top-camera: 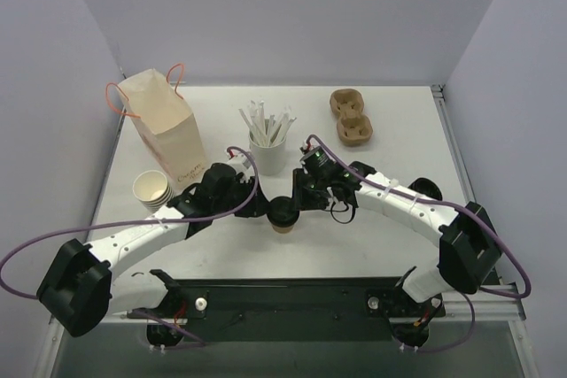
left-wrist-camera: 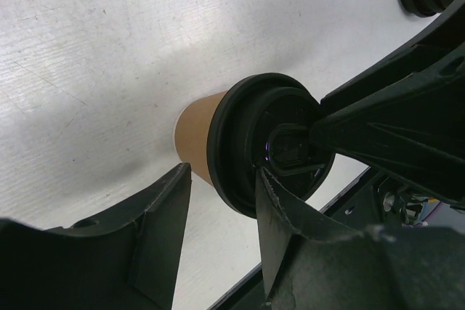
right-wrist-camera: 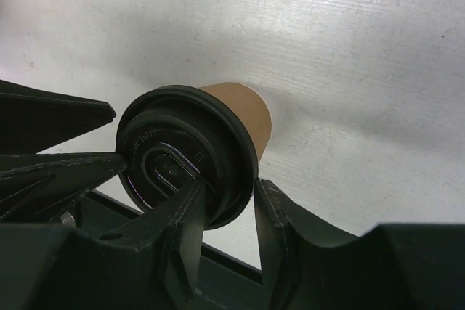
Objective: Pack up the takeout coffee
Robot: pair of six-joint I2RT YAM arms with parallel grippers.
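The small brown kraft paper cup with a round black plastic lid (top-camera: 283, 216) stands upright near the middle of the white table (top-camera: 399, 130). My left gripper (left-wrist-camera: 221, 205) sits at its 9 o'clock with the jaws released: one finger is clear of the cup wall, and the other lies against the lid rim. My right gripper (right-wrist-camera: 227, 205) reaches in from 2 o'clock, its fingers straddling the lid's edge. I cannot tell whether it is clenched. A tan paper bag with orange handles (top-camera: 164, 130) stands at the cup's 10 o'clock.
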